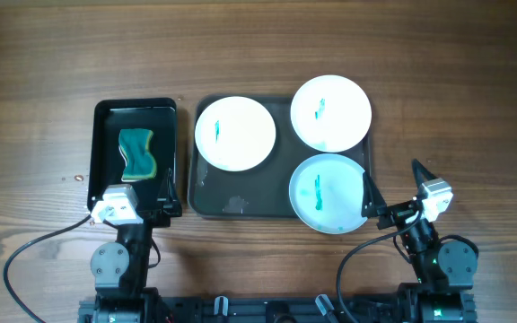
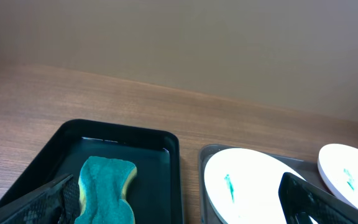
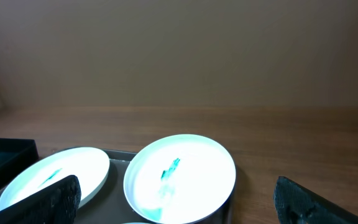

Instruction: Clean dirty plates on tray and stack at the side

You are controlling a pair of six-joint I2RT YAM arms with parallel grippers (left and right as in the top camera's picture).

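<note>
Three round white plates [image 1: 234, 133], teal-smeared.

Soft, even light fills the overhead view, with thin shadows beside the plates [image 1: 234, 133] and a faint sheen on the black tray [image 1: 137, 112]. The wrist views are dimmer (plates glow bluish), their near fingers [image 2: 42, 202] blurred.

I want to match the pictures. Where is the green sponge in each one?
Overhead: sponge left of centre, in the small black tray.
Left wrist: bottom left.
Right wrist: maybe a sliver at the far left edge.
Shared landmark: that black tray.
</note>
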